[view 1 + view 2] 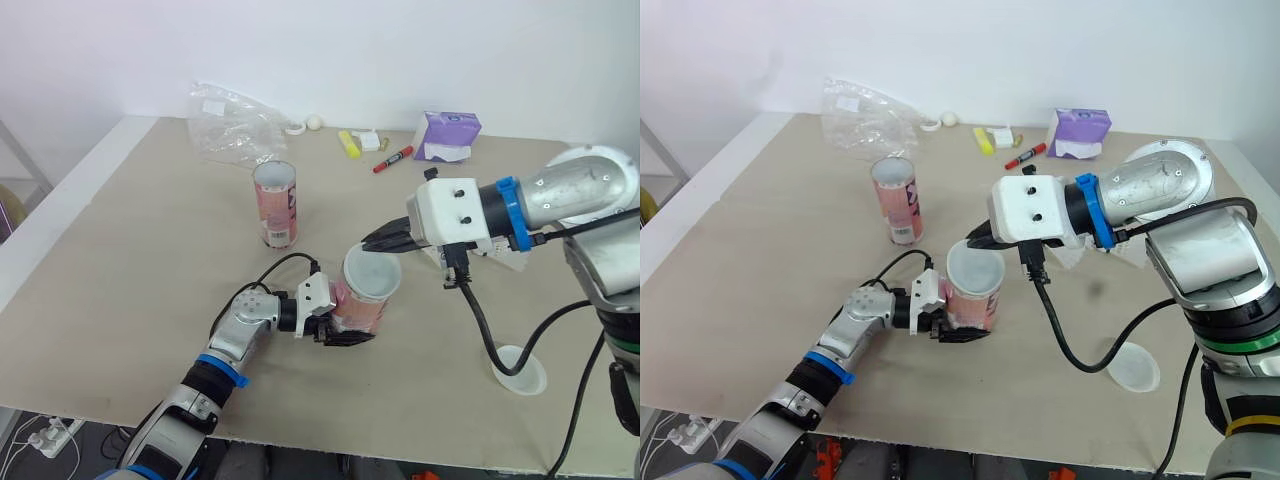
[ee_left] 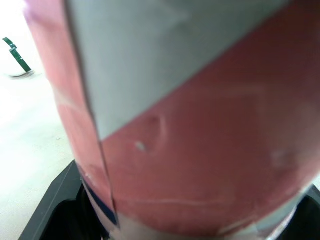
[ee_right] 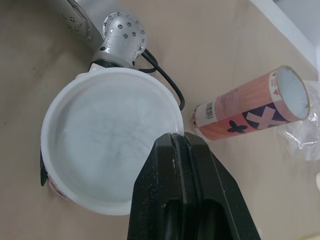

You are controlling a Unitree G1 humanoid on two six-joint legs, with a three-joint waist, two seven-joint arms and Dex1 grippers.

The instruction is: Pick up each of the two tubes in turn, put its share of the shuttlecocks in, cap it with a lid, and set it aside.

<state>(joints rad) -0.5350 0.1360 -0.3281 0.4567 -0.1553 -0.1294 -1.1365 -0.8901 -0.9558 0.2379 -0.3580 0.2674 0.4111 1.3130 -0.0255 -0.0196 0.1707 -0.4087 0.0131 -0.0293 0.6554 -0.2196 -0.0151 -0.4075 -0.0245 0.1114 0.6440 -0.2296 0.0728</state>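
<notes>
A pink and white tube [image 1: 362, 305] stands tilted at the table's middle, with my left gripper [image 1: 348, 328] shut around its lower part. The left wrist view shows the tube's wall [image 2: 200, 125] close up between the black fingers [image 2: 55, 205]. A white lid [image 3: 110, 145] sits on the tube's mouth. My right gripper [image 1: 378, 240] is shut, and its tips rest on the lid's far rim. The second pink tube [image 1: 275, 205] stands upright farther back on the left, apart from both grippers.
Another white lid [image 1: 522, 372] lies near the table's front right. A crumpled clear bag [image 1: 235, 125], a purple tissue pack [image 1: 447, 135], a red marker [image 1: 393, 159] and a yellow item [image 1: 349, 144] lie along the back. The table's left edge [image 1: 60, 215] is well away from the tubes and grippers.
</notes>
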